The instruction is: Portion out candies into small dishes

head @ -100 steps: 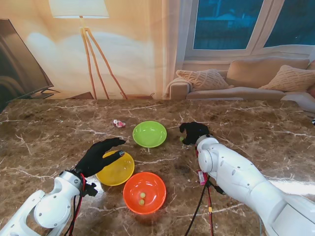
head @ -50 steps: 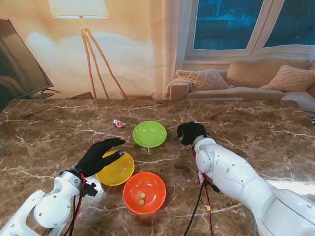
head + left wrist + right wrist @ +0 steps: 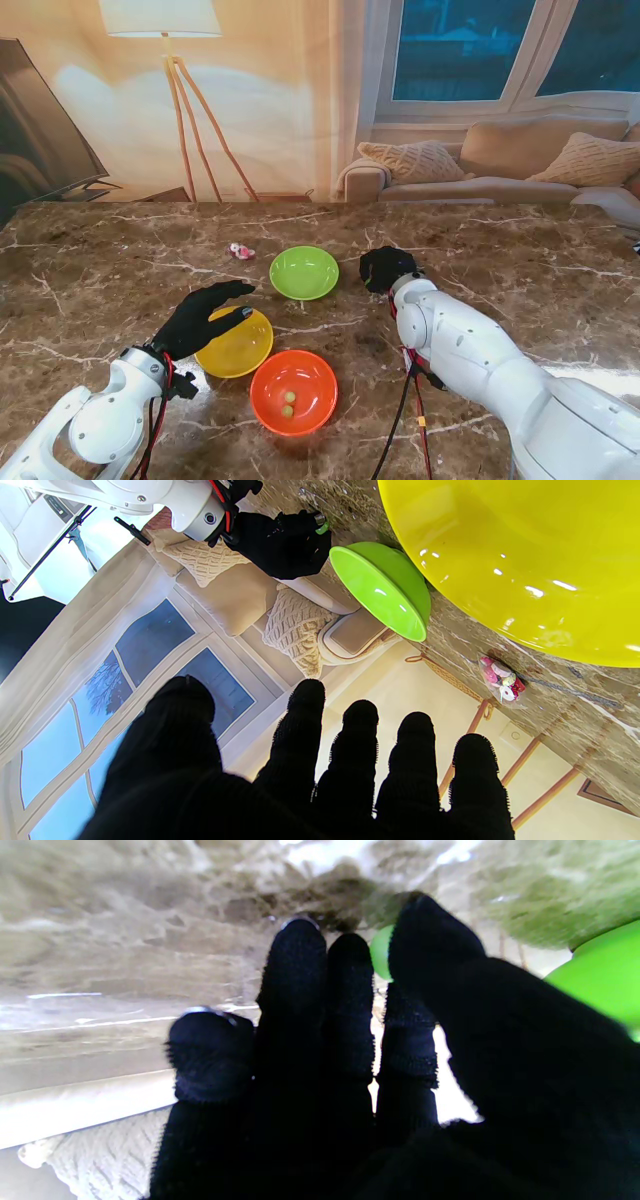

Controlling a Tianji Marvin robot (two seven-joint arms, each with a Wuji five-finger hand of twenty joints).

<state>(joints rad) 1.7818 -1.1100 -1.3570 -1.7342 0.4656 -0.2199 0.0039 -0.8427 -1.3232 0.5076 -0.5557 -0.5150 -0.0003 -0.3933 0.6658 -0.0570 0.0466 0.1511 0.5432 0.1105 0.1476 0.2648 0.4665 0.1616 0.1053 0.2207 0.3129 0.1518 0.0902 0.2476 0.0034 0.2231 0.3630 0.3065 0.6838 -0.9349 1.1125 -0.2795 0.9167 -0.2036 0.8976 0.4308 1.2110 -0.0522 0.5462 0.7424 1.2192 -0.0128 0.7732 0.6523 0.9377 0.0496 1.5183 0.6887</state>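
- Candy (image 3: 381,958): small, green, glossy, pinched between thumb and fingertip of right hand (image 3: 386,268), just right of green dish (image 3: 304,272).
- Two yellowish candies (image 3: 288,403) lay in orange dish (image 3: 293,391).
- Left hand (image 3: 205,318) hovered spread and empty over yellow dish (image 3: 238,347).
- Wrapped pink sweet (image 3: 240,251) sat farther off on marble table (image 3: 90,280).

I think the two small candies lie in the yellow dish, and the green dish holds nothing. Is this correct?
Not quite. The two candies lie in the orange dish, not the yellow dish, which holds nothing. The stand view shows this. The green dish holds nothing, as you said.
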